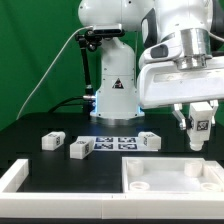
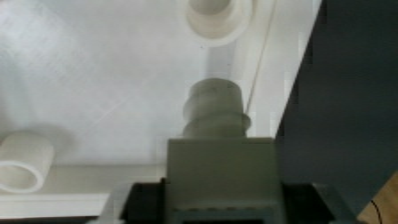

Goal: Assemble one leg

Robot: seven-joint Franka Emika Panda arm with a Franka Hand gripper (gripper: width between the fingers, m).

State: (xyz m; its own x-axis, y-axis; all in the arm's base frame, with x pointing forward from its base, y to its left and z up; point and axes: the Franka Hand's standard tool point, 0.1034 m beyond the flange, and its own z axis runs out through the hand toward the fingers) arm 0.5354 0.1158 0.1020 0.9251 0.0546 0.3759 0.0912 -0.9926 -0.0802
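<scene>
My gripper [image 1: 199, 136] is shut on a white leg [image 1: 201, 128] whose marker tag faces the camera. It holds the leg above the far right part of the large white panel [image 1: 196, 184]. In the wrist view the leg [image 2: 221, 150] sits between the dark fingers [image 2: 150, 202] of the gripper [image 2: 222, 202]. The leg's rounded tip [image 2: 212, 98] points down at the panel [image 2: 107, 80], near its right rim. Four raised round sockets [image 2: 217, 17] [image 2: 23, 160] show on the panel. Three more legs lie on the table [image 1: 53, 141] [image 1: 79, 149] [image 1: 148, 140].
The marker board [image 1: 112, 142] lies flat between the loose legs, in front of the robot base [image 1: 113, 95]. A white rim piece [image 1: 20, 176] stands at the exterior view's lower left. The table is black and the backdrop is green.
</scene>
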